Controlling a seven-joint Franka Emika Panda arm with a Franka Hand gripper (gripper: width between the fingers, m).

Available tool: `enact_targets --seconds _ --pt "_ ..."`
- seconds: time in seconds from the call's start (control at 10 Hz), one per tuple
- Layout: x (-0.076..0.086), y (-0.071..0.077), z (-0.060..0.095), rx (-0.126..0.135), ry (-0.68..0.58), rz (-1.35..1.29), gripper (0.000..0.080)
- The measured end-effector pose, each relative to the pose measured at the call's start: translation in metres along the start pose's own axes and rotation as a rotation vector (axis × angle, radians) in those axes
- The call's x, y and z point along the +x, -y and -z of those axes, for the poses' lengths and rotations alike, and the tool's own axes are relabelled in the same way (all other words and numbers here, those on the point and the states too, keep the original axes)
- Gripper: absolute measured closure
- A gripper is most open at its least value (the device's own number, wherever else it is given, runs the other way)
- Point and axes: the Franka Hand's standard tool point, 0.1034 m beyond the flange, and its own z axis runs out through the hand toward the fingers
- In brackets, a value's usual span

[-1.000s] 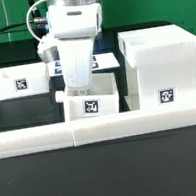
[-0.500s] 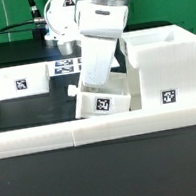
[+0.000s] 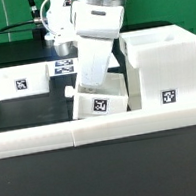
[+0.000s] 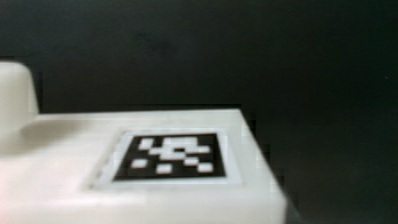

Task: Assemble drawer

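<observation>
A small white drawer tray with a black-and-white tag is tilted, its lower right corner against the large white cube-like housing. Its knob points to the exterior view's left. My gripper reaches down into the tray and holds it by its wall; the fingertips are hidden behind the hand and tray. The wrist view shows the tray's white surface with its tag close up, and a rounded white part; no fingers show there. A second tray stands at the exterior view's left.
A long low white bar runs along the front of the table. The marker board lies flat behind the arm. Black cables hang at the back.
The tray lay flat behind the bar one second ago. It is now tilted and shifted toward the housing, with the arm leaning over it. Little has moved in the last half second.
</observation>
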Motion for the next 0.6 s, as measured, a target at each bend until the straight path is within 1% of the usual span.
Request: enact_targets --seconds 0.1,0.3,0.5,0.6 --pt "-0.011 -0.003 -0.002 -0.003 -0.043 0.012 0.0757" --pt "-0.031 -0.005 -0.006 0.004 -0.104 0.018 0.0757" --pt "-0.046 -0.005 -0.010 0.015 -0.173 0.002 0.0757" --pt "-0.048 -0.005 -0.010 0.020 -0.203 -0.045 0.0757"
